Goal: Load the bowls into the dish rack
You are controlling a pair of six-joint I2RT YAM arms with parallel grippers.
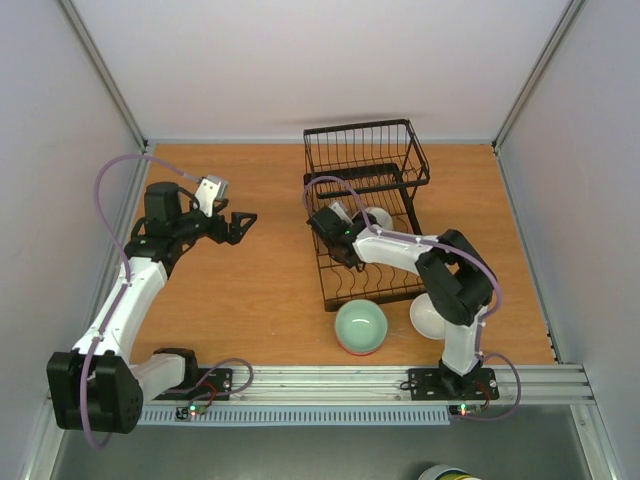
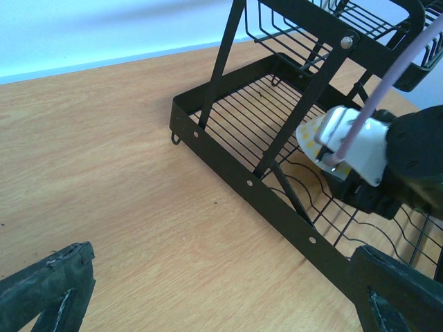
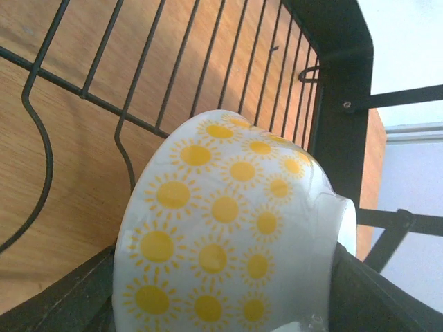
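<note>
Right gripper (image 3: 225,277) is down in the lower tier of the rack (image 1: 370,298), pinching the sun bowl (image 3: 221,228): one finger against each side of it, white wall with yellow suns facing the wrist cam. The bowl is over the tier's wire floor, near the frame's corner post. Can't tell if it's touching the wires.

Left gripper (image 1: 240,224) is spread wide with nothing in it. It hangs over bare table (image 1: 260,290) left of the rack and points at it. Its cam catches the rack's near rail and a sliver of the sun bowl under the right wrist.

Other bowls:
- green bowl (image 1: 360,327): on the table, just in front of the rack's near edge.
- loose white bowl (image 1: 425,315): on the table right of the green one, partly hidden by the right arm.

The rack's upper basket holds no bowls.
</note>
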